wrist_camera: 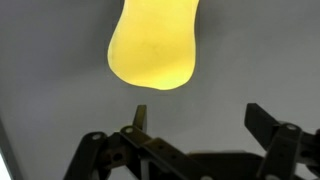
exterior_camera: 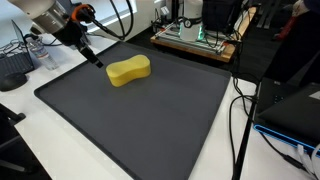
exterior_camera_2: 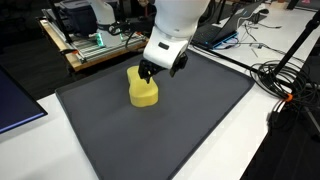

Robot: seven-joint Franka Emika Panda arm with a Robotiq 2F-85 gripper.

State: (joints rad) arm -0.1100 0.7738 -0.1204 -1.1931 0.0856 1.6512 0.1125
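Note:
A yellow peanut-shaped sponge (exterior_camera: 129,70) (exterior_camera_2: 143,92) lies on a dark grey mat (exterior_camera: 150,120) (exterior_camera_2: 170,130), towards its far side. My gripper (exterior_camera: 97,60) (exterior_camera_2: 149,72) hovers just beside the sponge, tilted toward it, and does not touch it. In the wrist view the sponge (wrist_camera: 153,45) fills the top and the gripper (wrist_camera: 200,120) stands open below it. Nothing but bare mat shows between its two fingers (wrist_camera: 262,122).
A wooden board with electronics (exterior_camera: 195,40) (exterior_camera_2: 95,45) sits beyond the mat. Black cables (exterior_camera: 240,110) (exterior_camera_2: 285,80) run along one side of it. A plastic bottle (exterior_camera: 38,50) stands near the arm's base, and a dark flat panel (exterior_camera_2: 15,105) lies off the mat's edge.

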